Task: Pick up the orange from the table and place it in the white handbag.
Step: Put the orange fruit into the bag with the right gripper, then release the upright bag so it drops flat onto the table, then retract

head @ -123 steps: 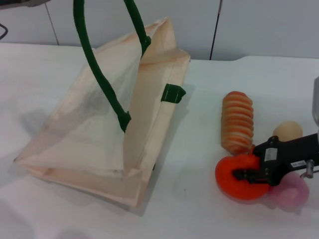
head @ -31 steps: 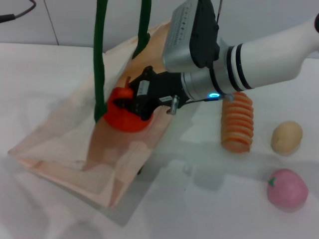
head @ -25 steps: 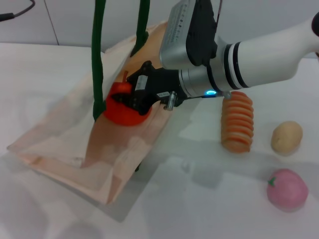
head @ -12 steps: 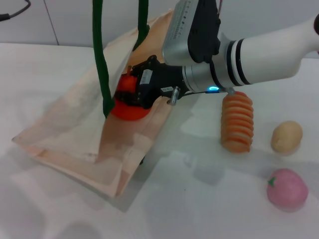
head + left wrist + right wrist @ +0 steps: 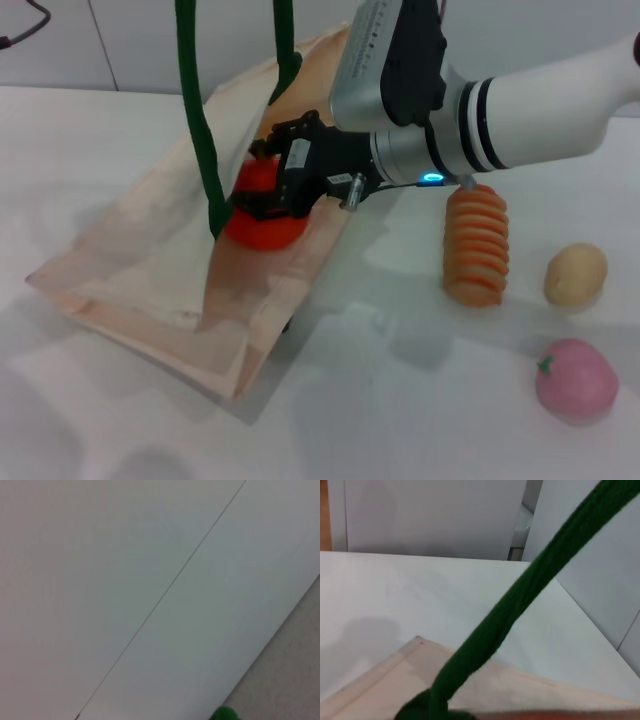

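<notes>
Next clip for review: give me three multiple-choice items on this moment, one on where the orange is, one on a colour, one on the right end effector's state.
1. Where is the orange?
A. at the white handbag's opening
B. beside the pink fruit
C. on the bare table

2. What colour are the bag handles?
A. black
B. dark green
C. red

3. What is the right end effector doing?
A. hanging open and empty
B. gripping a handle
C. opening to let go of the orange

Answers: A, it sits against the bag's mouth; B, both loops are green; C, its black fingers are opening off the fruit.

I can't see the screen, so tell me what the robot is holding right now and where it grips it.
The right gripper is letting go of the orange, inside the mouth of the white handbag.
</notes>
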Available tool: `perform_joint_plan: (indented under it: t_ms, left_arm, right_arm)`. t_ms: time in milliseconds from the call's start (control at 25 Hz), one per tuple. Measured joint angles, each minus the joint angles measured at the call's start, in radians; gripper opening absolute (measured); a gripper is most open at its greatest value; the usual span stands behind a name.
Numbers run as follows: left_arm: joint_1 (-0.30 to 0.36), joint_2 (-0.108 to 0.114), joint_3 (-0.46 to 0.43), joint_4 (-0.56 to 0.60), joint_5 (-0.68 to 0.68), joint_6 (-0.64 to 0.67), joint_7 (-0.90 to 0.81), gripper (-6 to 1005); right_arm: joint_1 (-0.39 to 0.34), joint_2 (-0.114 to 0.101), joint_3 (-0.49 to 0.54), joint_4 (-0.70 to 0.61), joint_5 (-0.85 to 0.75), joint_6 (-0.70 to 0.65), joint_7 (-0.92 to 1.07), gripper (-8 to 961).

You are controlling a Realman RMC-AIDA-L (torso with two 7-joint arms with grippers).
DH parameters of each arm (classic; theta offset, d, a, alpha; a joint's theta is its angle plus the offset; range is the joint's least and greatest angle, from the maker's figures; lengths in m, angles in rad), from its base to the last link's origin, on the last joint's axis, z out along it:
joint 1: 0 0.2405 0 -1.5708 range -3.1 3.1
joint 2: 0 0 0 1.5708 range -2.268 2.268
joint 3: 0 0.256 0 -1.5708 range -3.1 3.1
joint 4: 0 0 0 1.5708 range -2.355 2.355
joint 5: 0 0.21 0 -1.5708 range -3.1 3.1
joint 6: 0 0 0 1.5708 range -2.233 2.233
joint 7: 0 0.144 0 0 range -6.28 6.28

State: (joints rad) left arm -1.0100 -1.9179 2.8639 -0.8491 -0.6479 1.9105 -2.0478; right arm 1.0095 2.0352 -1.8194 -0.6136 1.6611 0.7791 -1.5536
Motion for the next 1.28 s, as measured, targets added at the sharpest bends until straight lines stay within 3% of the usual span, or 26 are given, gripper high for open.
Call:
perform_joint_plan:
  t_ms: [80,480,800,1280]
  left_arm:
    - [0.006,0.004,0.000,0.013,-0.004,-0.001,0.002,131]
    - [0.033,0.014,0.000,0.044,-0.006,-0.041,0.008,132]
    - [0.057,0.029,0.000,0.109,-0.007,-0.099,0.031,133]
    - [0.074,0.031,0.000,0.124,-0.007,-0.142,0.030,156]
  right_arm:
    - [-0.001,0.000,0.000,0.000,-0.015,0.001,0.004,622]
    - [-0.011,-0.004,0.010,0.000,-0.041,0.007,0.011,784]
    - [-0.029,-0.011,0.042,0.000,-0.054,0.008,0.012,783]
    - [-0.076,-0.015,0.237,-0.022,-0.283,0.013,0.129,783]
